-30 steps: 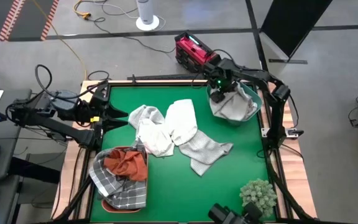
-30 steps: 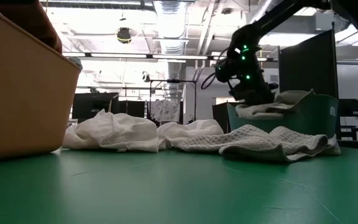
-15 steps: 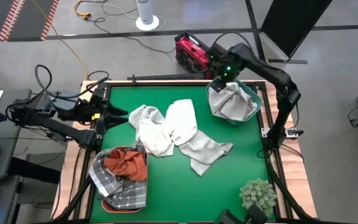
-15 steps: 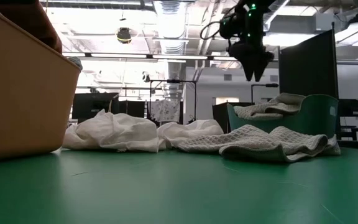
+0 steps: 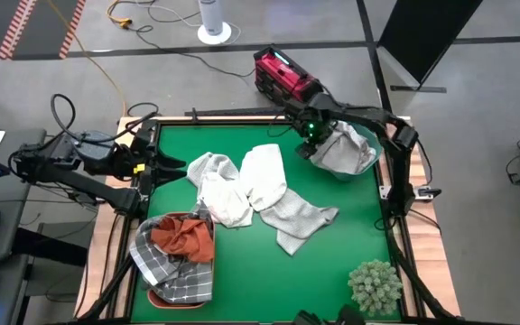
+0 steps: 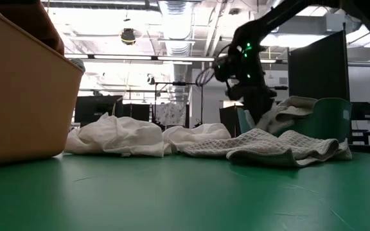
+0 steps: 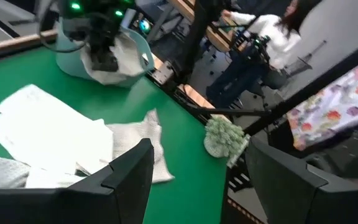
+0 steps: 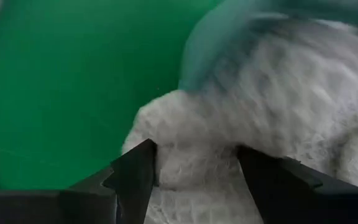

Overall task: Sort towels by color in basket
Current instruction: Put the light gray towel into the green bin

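Loosely, a grey towel (image 5: 346, 151) hung over the left rim of the teal basket (image 5: 372, 140) at the table's far right. Right gripper (image 5: 307, 149) was down at that rim, part-open fingers closing on the towel. White towels (image 5: 242, 185) lay mid-table. Left gripper (image 5: 171, 166) waited far left, fingers apart.
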Robot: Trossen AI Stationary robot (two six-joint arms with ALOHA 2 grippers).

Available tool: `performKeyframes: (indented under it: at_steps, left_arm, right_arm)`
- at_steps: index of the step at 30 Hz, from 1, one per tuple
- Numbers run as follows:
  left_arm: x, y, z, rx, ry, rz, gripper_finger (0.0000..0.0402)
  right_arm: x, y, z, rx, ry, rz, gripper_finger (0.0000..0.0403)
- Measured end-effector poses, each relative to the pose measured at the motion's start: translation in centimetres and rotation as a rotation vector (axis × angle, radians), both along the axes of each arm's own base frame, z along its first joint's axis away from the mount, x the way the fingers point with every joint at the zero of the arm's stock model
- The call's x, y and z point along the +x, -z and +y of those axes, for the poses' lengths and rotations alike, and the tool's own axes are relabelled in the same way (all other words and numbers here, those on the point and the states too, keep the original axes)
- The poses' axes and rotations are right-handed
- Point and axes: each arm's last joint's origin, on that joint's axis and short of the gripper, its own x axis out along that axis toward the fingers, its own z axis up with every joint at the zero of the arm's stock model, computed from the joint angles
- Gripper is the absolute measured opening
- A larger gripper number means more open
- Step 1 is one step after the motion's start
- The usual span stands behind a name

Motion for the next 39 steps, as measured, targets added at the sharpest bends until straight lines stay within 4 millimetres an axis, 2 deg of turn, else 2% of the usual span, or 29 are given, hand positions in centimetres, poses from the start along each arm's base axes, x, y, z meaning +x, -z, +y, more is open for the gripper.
performKeyframes:
  at_steps: [2,4,6,11,12,16,22,26,31,39]
  left_arm:
    - [0.0,0.0,0.0,-0.004,0.015,0.001,0.0242]
    - [0.0,0.0,-0.1,-0.007,0.027,0.001,0.0242]
    - [0.0,0.0,-0.1,-0.011,0.026,0.001,0.0242]
    - [-0.4,-0.1,-0.1,-0.021,0.050,-0.008,0.0242]
    - [-0.6,-0.1,0.0,-0.022,0.050,-0.009,0.0242]
    - [-1.2,-0.1,0.1,-0.021,0.050,-0.008,0.0242]
    - [-1.8,-0.2,0.2,0.001,0.055,-0.027,0.0242]
    - [-1.8,-0.3,0.2,0.020,0.060,-0.027,0.0242]
    - [-1.8,-0.3,0.2,0.026,0.061,-0.026,0.0242]
    - [-1.8,-0.3,0.1,-0.040,0.101,-0.028,0.0242]
  right_arm:
    - [-0.1,1.0,-0.2,0.014,-0.022,0.039,0.0262]
    - [-0.1,1.5,-0.3,0.009,-0.030,0.063,0.0236]
    - [0.0,1.5,-0.4,0.005,-0.030,0.062,0.0193]
    - [-0.2,0.6,-0.1,0.035,-0.027,0.012,0.0048]
    - [-0.3,0.3,0.0,0.055,-0.024,-0.005,0.0040]
    - [-1.0,-1.4,0.7,0.074,0.002,-0.043,0.0042]
    - [-3.1,-5.7,1.4,0.039,0.097,-0.175,0.0062]
    - [-3.7,-7.1,1.5,0.013,0.144,-0.233,0.0059]
    - [-2.8,-6.6,1.7,-0.002,0.162,-0.260,0.0057]
    - [-0.5,-2.9,1.3,0.051,0.154,-0.172,0.0059]
